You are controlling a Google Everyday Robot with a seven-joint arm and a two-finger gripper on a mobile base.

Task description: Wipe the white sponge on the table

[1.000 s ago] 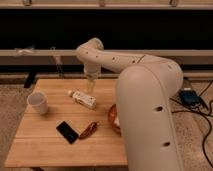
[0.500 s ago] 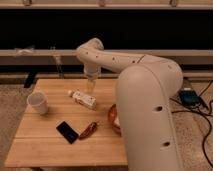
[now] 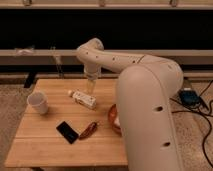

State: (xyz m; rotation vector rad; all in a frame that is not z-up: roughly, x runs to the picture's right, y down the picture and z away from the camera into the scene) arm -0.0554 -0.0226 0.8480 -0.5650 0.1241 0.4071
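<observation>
The light wooden table fills the lower left of the camera view. A bit of the white sponge shows in a bowl on it; the big white arm hides the table's right side. That arm rises from the lower right, bends at an elbow near the back edge and points down. My gripper hangs from it just above the far end of a white bottle, open, with nothing between its fingers.
A white cup stands at the table's left. A black phone and a reddish-brown item lie near the front. An orange bowl peeks out beside the arm. A blue device and cables lie on the floor at right.
</observation>
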